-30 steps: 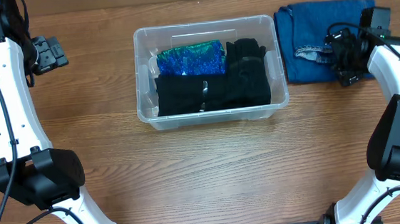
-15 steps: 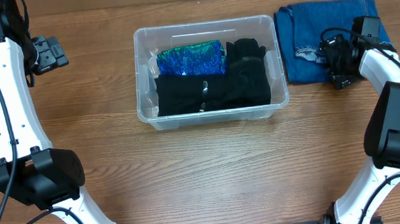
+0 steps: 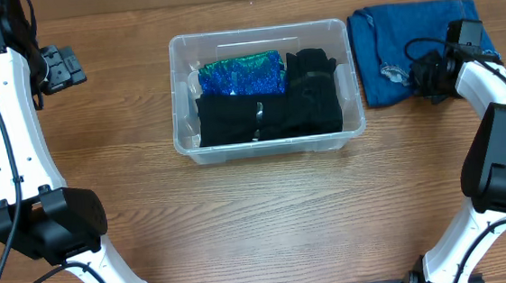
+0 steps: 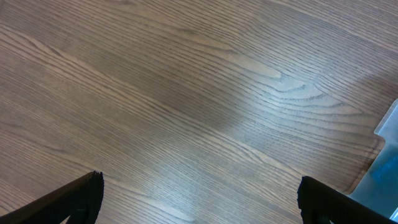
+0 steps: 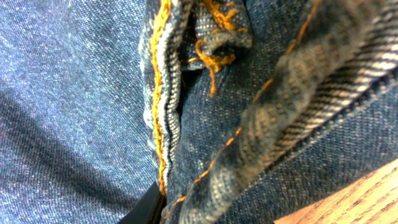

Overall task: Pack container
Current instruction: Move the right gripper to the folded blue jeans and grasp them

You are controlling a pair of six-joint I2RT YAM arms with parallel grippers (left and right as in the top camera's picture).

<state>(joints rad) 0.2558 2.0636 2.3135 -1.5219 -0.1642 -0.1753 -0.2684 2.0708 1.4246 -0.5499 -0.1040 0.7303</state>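
The clear container point(image 3: 178, 102) stands at the table's middle back, holding folded black clothes point(image 3: 269, 115) and a shiny blue-green piece point(image 3: 240, 75). Folded blue jeans point(image 3: 407, 30) lie to its right. My right gripper point(image 3: 422, 76) is down on the jeans' near edge, shut on a bunched fold. The right wrist view shows that denim fold point(image 5: 261, 124) with orange stitching filling the gap of the right gripper point(image 5: 205, 205), and one black finger point(image 5: 146, 205) beside it. My left gripper point(image 3: 66, 68) hangs open at the far left over bare wood, seen the same way in the left wrist view point(image 4: 199, 186).
The wooden table point(image 3: 268, 213) stretches in front of the container. A corner of the container point(image 4: 388, 124) shows at the right edge of the left wrist view. Bare wood point(image 5: 360, 199) shows beside the jeans' hem.
The right gripper went from open to shut on the jeans' near edge, and the denim there has bunched up. The left arm has not moved.
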